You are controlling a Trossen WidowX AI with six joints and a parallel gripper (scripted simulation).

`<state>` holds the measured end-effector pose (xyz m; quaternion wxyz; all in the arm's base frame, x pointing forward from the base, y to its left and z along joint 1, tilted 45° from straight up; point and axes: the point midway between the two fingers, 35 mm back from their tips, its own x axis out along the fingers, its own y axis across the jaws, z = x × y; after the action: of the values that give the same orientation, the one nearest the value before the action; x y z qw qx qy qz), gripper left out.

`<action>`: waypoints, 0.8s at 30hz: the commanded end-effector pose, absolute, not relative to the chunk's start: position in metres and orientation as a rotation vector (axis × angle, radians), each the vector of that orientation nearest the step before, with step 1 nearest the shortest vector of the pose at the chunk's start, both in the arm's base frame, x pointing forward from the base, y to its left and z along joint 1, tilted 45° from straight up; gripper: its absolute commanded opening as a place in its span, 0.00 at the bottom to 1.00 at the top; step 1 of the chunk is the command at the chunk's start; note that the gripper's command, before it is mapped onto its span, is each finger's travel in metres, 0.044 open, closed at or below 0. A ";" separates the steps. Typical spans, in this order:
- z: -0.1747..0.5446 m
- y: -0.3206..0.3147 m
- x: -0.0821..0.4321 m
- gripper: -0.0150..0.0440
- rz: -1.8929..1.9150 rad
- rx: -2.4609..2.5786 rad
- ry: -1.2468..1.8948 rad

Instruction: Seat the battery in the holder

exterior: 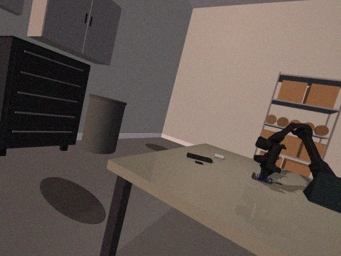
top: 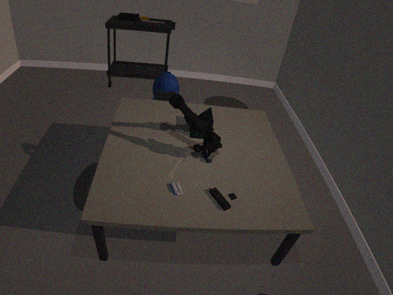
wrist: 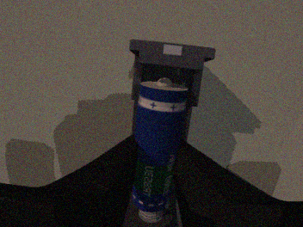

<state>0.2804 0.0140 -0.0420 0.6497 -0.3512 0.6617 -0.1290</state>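
The dark grey battery holder (wrist: pixel 195 56) (exterior: pixel 253 176) lies on the table, its lip end at the top of the wrist view. The blue battery (wrist: pixel 160 125) (exterior: pixel 259 177) is lined up along the holder, terminal end towards the lip. The terminal tip shows, with a dark gap between it and the end wall. At the flat end the spring (wrist: pixel 150 216) shows right beside the battery. My gripper (wrist: pixel 155 144) (exterior: pixel 263 178) (top: pixel 207 158) is shut on the battery's middle, between the holder's ends. Whether the battery touches the holder's floor is hidden.
A black remote (top: pixel 219 198) (exterior: pixel 199 157) lies towards the table's front edge, with a small black cover (top: pixel 232 196) (exterior: pixel 198 163) beside it. A pair of white and blue cells (top: pixel 176 188) (exterior: pixel 219 156) lies to its left in the top view.
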 end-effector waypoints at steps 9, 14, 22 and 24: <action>-0.043 0.011 0.278 0.37 -0.328 -0.793 1.582; -0.043 0.011 0.280 0.37 -0.338 -0.791 1.600; -0.043 0.012 0.284 0.37 -0.339 -0.790 1.601; -0.044 0.012 0.286 0.37 -0.339 -0.790 1.601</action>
<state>0.2838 0.0121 -0.0433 0.6169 -0.3430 0.6932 -0.1456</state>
